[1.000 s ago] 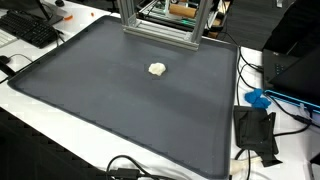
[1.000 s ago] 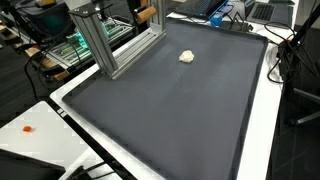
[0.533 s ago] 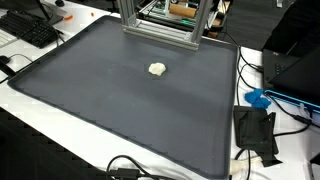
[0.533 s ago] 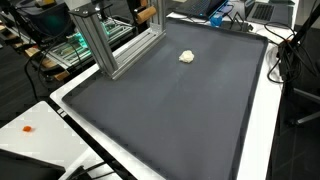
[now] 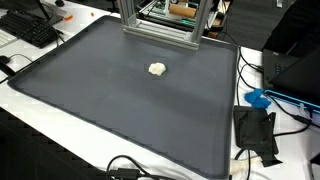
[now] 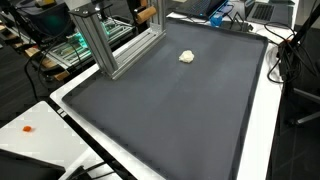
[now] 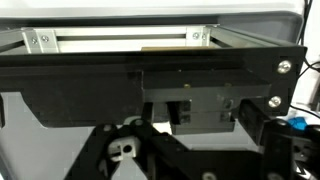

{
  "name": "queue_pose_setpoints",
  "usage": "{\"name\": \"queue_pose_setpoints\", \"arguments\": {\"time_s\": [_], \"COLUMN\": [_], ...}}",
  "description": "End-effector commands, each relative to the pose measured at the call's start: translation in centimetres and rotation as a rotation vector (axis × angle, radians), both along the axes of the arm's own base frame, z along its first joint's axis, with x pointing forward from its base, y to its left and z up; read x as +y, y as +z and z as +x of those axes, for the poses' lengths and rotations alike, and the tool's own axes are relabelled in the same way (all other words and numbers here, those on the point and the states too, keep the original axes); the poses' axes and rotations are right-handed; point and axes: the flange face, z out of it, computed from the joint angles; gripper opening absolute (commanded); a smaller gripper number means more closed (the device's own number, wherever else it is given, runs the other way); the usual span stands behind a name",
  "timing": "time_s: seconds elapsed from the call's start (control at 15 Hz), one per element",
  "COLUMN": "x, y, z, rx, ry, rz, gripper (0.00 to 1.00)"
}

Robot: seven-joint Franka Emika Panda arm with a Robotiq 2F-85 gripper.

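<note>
My gripper (image 7: 190, 150) shows only in the wrist view, its jaws apart and empty, facing a black metal housing (image 7: 150, 75). In both exterior views the small pale crumpled lump (image 5: 157, 69) lies alone on the dark grey rimmed mat (image 6: 170, 120), near the aluminium frame (image 6: 110, 45).

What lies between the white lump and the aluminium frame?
Nothing: only bare mat separates the white lump from the aluminium frame, in both exterior views.

You have a cream-white lump (image 5: 157, 69) on a plain dark grey mat (image 5: 120, 110). Desk (image 6: 55, 132) white, one orange spot (image 6: 27, 129) on it. Far frame (image 5: 160, 32) silver. Keyboard (image 5: 35, 30) black. Blue item (image 5: 258, 98) at the right.
</note>
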Motion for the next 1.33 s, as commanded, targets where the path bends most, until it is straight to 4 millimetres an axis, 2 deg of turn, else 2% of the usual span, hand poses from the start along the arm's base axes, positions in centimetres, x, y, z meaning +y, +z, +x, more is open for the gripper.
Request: {"name": "queue_pose_setpoints", "arguments": {"time_s": [0.0,0.2,0.33,0.4,0.53,0.73,0.87,1.07,1.27], "x": [-0.32,-0.31,-0.27,-0.25,-0.20,-0.23,-0.23,0.11,0.09], "y": [-0.25,-0.16,-0.13,-0.17,-0.29,-0.39,-0.41,-0.27,-0.29], "z": [-0.92,-0.98,-1.00,-1.01,-1.06,-1.11,-1.13,-1.23,-1.26], "rx": [-0.003,-0.005,-0.004,-0.003,0.001,0.007,0.006,0.006,0.006], "ry": [0.021,0.025,0.031,0.034,0.042,0.055,0.060,0.059,0.053], "rz": [-0.010,-0.013,-0.018,-0.022,-0.030,-0.038,-0.040,-0.038,-0.039], "gripper": [0.80,0.72,0.84,0.84,0.90,0.83,0.60,0.37,0.34]}}
